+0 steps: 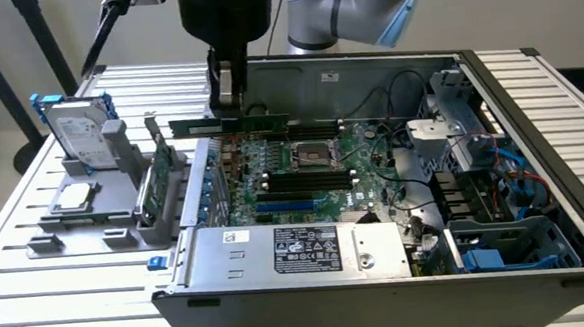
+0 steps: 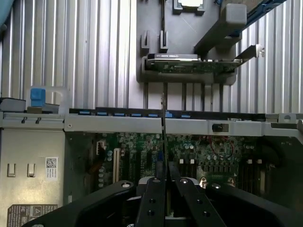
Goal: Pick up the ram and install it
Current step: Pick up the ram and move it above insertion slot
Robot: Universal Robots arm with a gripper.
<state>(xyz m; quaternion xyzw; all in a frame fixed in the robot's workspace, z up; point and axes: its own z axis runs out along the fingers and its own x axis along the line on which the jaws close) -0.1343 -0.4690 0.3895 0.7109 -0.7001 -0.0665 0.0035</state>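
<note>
The ram (image 1: 257, 123) is a thin green stick held level above the back left of the motherboard (image 1: 317, 141), over the open computer case. My gripper (image 1: 229, 105) comes down from above and is shut on the stick near its middle. In the wrist view the ram (image 2: 163, 127) shows edge-on as a thin dark line. It runs out from between my two black fingers (image 2: 152, 198), with my gripper (image 2: 164, 189) closed on it. The dark memory slots (image 1: 309, 182) lie lower on the board, toward the front of the case.
Left of the case, a grey stand (image 1: 76, 230) holds a silver hard drive (image 1: 83, 134), a green expansion card (image 1: 156, 179) and a small square chip (image 1: 75, 197). The case wall (image 1: 193, 180), the power supply (image 1: 289, 251) and cables (image 1: 483, 170) crowd the case.
</note>
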